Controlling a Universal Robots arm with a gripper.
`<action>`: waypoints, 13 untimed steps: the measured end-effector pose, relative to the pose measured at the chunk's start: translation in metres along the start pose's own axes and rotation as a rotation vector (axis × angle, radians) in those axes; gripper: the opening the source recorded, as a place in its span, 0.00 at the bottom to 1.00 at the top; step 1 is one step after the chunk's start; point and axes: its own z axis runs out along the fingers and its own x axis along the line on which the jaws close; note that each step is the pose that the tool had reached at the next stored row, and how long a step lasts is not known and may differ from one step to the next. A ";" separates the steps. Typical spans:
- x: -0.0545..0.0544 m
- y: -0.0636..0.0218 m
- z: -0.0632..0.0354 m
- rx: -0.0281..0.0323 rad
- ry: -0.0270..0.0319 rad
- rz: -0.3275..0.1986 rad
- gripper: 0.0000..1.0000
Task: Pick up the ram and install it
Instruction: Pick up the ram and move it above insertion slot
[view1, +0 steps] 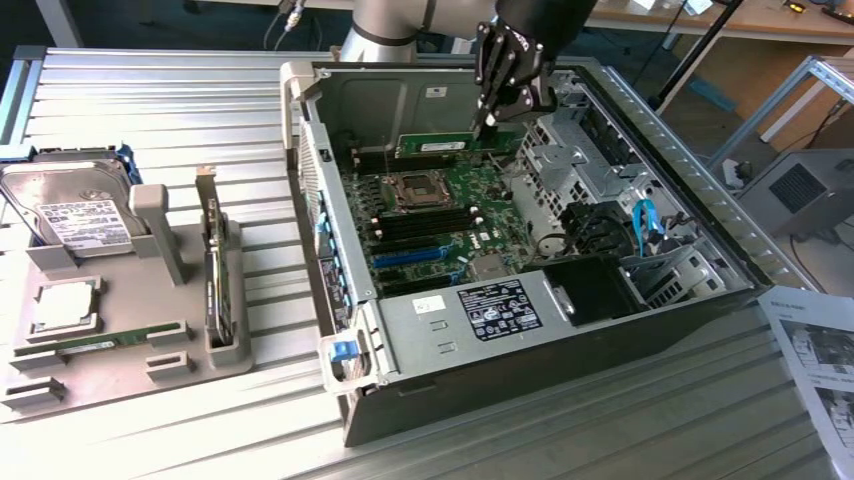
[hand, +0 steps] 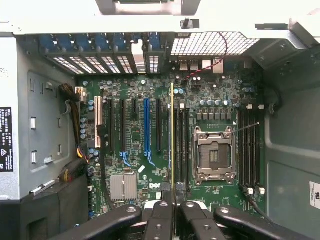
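The ram (view1: 447, 146) is a long green stick, hanging level inside the open computer case above the motherboard (view1: 441, 215). My gripper (view1: 491, 122) is shut on its end towards the exterior view's right. In the wrist view the ram (hand: 172, 135) appears edge-on as a thin gold line, running out from my gripper (hand: 173, 200). It lies over the black memory slots (hand: 182, 145) beside the processor socket (hand: 214, 155). I cannot tell whether it touches a slot.
The case walls (view1: 310, 150) surround the board, with a drive cage (view1: 574, 160) and cables on the exterior view's right. A grey tray (view1: 187, 350) at the left holds a hard drive (view1: 80, 215), an expansion card (view1: 214, 270), a silver processor (view1: 64, 303) and another green stick (view1: 100, 343). Papers (view1: 817, 350) lie at the right.
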 end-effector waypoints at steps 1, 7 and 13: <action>0.000 0.0000 0.0000 0.0000 0.0000 0.000 0.12; -0.001 0.0000 0.0000 0.0000 0.0000 0.000 0.12; -0.009 0.0002 0.0003 0.0000 0.0000 0.000 0.12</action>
